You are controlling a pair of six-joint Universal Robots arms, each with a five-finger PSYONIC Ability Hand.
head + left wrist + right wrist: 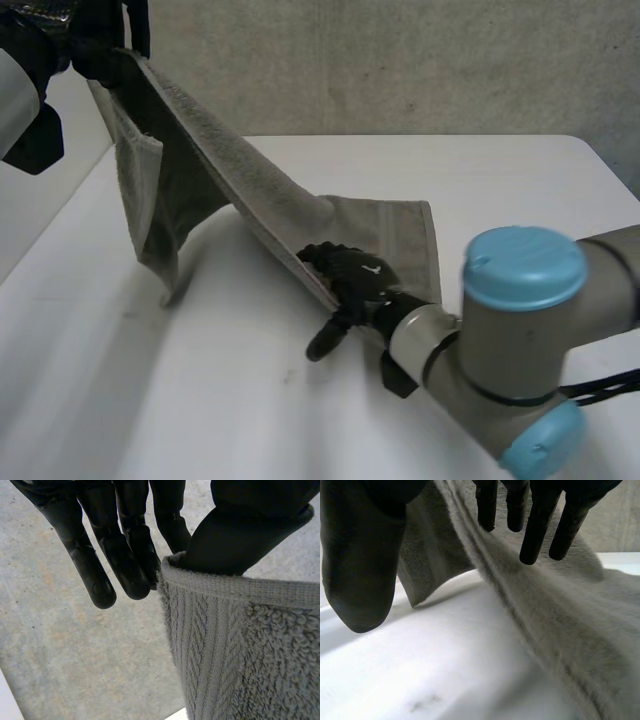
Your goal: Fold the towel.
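A grey towel [250, 180] hangs in a slanted band from high at the far left down to the table's middle, where its other end lies flat. My left hand [100, 45] holds the raised corner. In the left wrist view the thumb [240, 535] pinches the towel's hemmed edge [240, 645] against the fingers, while three other fingers [95, 570] point straight and free. My right hand [350, 280] moves at the towel's slanting edge above the table. It is open, and its fingers [540, 525] and thumb [360, 565] stand apart over the towel [560, 630].
The white table [200, 400] spreads in front of the towel, its left edge running near the hanging cloth. A grey wall [400, 60] stands behind it. My right arm [520, 330] fills the near right corner.
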